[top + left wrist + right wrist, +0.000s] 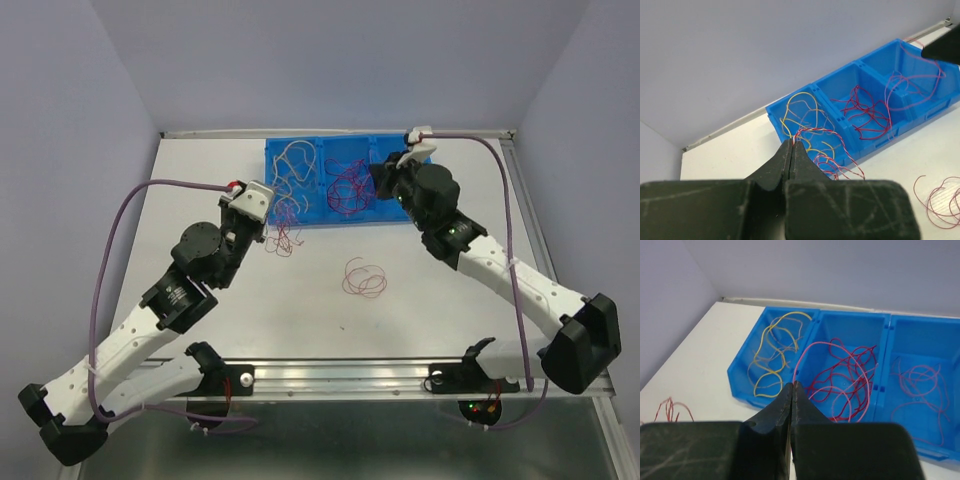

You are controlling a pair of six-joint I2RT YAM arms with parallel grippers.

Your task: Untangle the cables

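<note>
A blue bin (pixel 330 150) with three compartments stands at the back of the table. Cream-yellow cables (pixel 293 160) lie in its left compartment, dark red cables (pixel 350 188) in the middle one, and thin pink cables (pixel 915 380) in the right one. My left gripper (pixel 792 143) is shut on a red-and-white twisted cable (pixel 840 134) that runs down to a small tangle (pixel 281 238) in front of the bin. My right gripper (pixel 793 385) is shut over the middle compartment, with a pink cable loop (pixel 830 343) rising from its tips.
A loose coil of dark red cable (pixel 365 278) lies on the white table, mid-right. Thick purple cables (pixel 105 270) run along both arms. A metal rail (pixel 350 378) crosses the near edge. Grey walls close the back and both sides.
</note>
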